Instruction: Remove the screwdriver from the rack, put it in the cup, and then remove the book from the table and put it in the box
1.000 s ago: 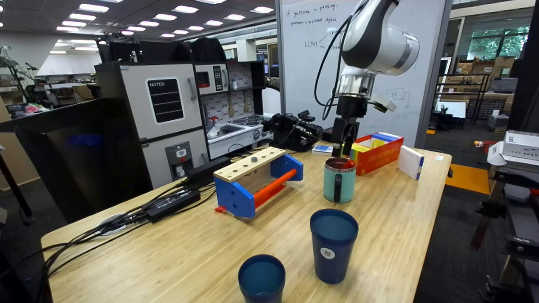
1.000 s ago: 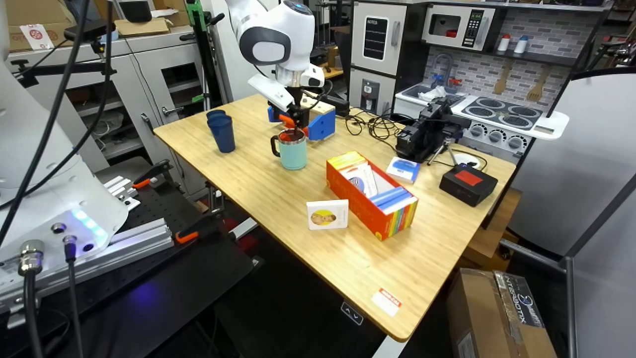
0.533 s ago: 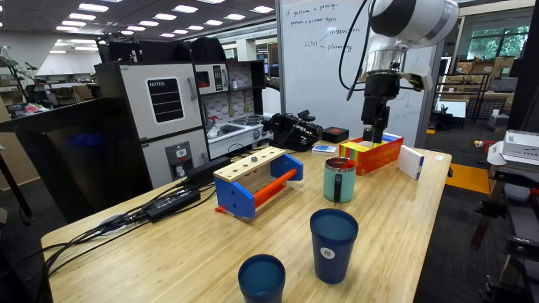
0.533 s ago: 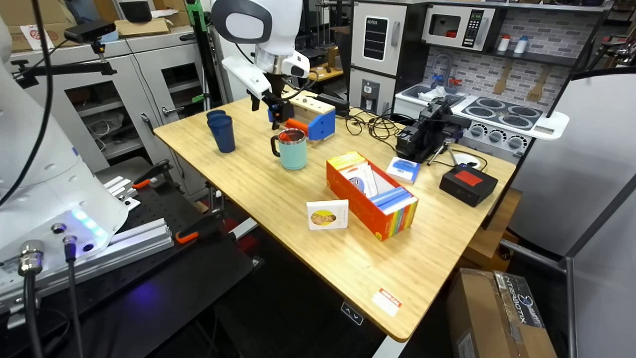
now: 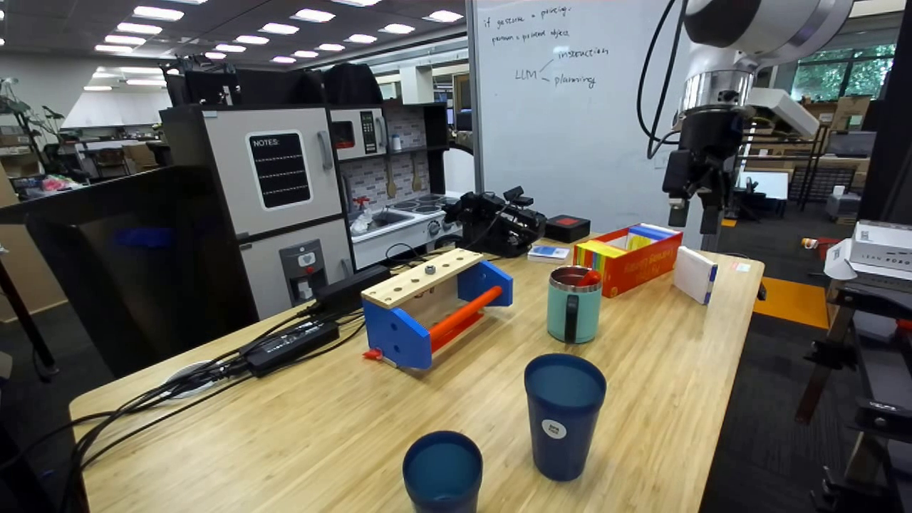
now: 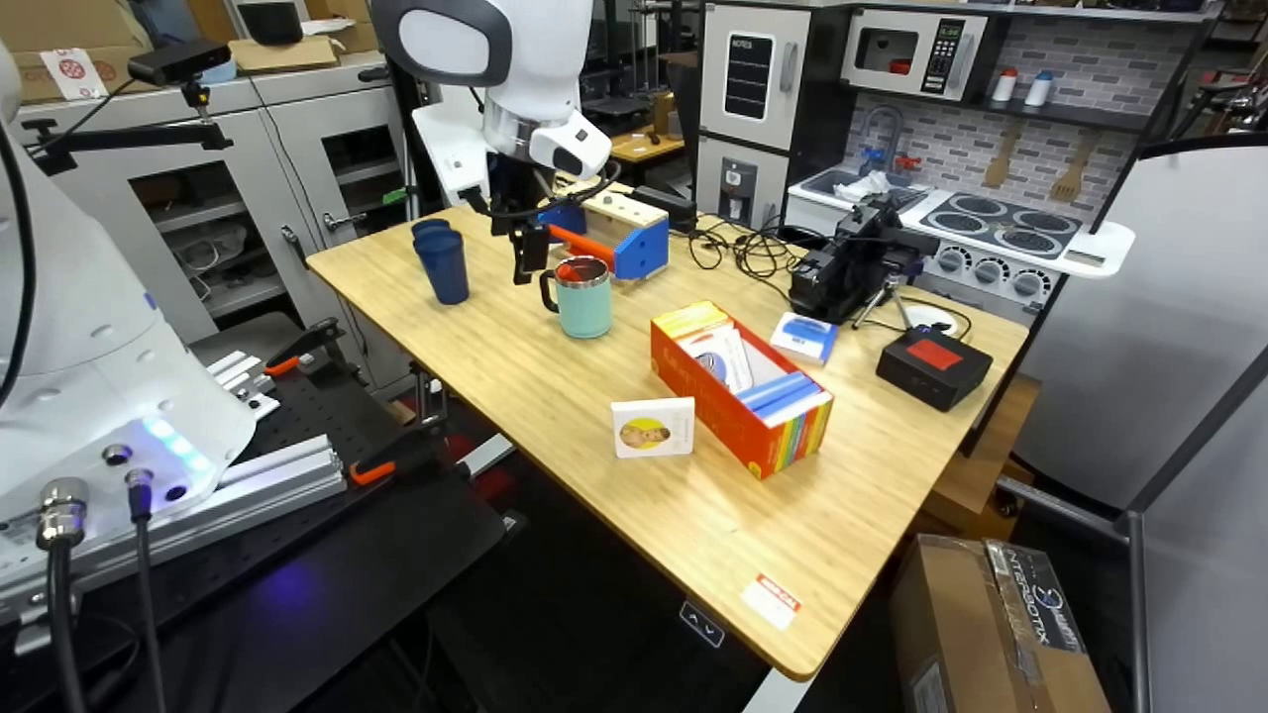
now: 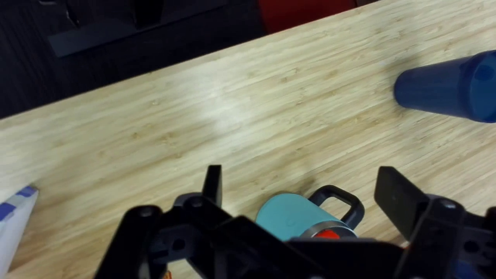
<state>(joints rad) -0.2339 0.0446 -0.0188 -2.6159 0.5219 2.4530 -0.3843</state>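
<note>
Surface (image 6: 594,371) first: cross it high enough that your jaws clear everything standing there. The box (image 6: 718,404) lies open on it; aim for what looks like a pale gap between the white and blue booklets (image 6: 783,394) inside. The book (image 6: 654,428) stands upright near the box, not touching it at the base, so fetching it looks like your step now. Your jaws are spread wide with nothing in them; turn them so one goes down each side of the covers, come straight down, and squeeze gently, since a sideways brush could well topple it. Your wrist view gives you just a corner of that book at its left border, while its cover picture (image 6: 644,434) shows in an exterior view, and its blue-marked edge (image 5: 712,279) in an exterior view as well. The wrist view makes the spread of the jaws plain; in an exterior view they come nearly side-on and you can't read it. The cup (image 6: 586,305) stands upright in all three. The screwdriver (image 5: 589,278), going by its red handle, pokes up at the cup's rim in an exterior view; from the wrist you get only a red patch.
</note>
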